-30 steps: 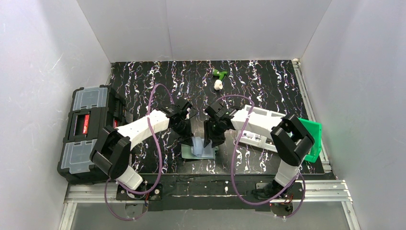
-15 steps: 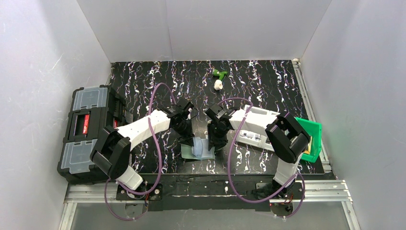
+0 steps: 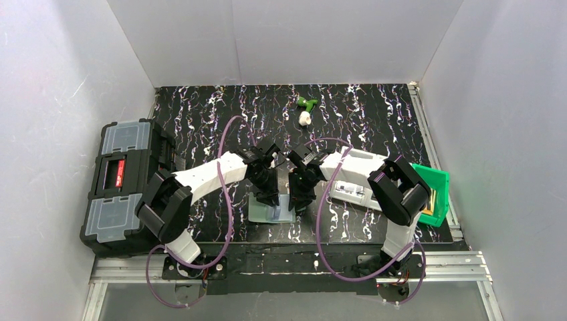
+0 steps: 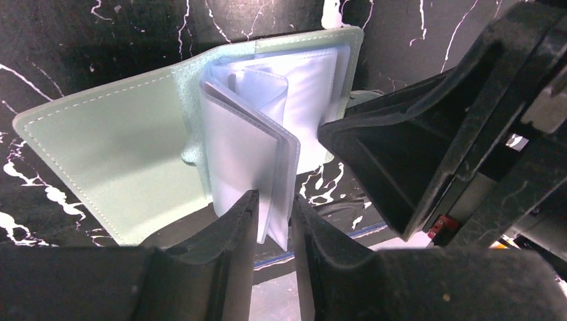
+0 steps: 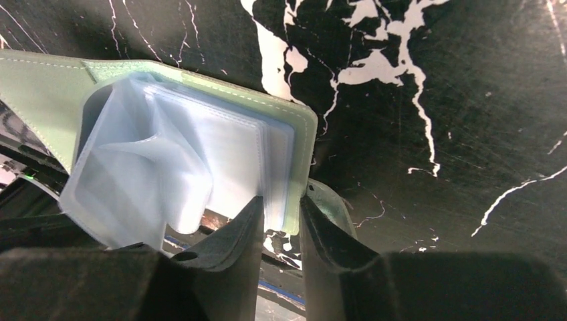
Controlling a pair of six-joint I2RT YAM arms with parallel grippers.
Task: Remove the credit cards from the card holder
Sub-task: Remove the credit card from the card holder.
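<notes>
The card holder [image 3: 262, 215] lies open on the black marbled table, pale green with a fan of clear plastic sleeves standing up from its spine. My left gripper [image 4: 274, 204] is opening around the near edge of a few upright sleeves [image 4: 244, 134]; it shows from above too [image 3: 273, 199]. My right gripper [image 5: 281, 204] is part open around the near edge of the holder's right cover [image 5: 301, 144] together with the sleeves lying on it; from above it sits just right of the left one [image 3: 297, 202]. The credit cards cannot be made out inside the cloudy sleeves [image 5: 154, 154].
A big black toolbox [image 3: 124, 187] stands at the left edge. A white tray [image 3: 354, 190] and a green bin [image 3: 431, 190] sit at the right under the right arm. A small green and white object [image 3: 305, 110] lies at the back.
My left gripper moved slightly right, still at the upright sleeves. My right gripper came down onto the holder's right edge. The holder now lies flatter.
</notes>
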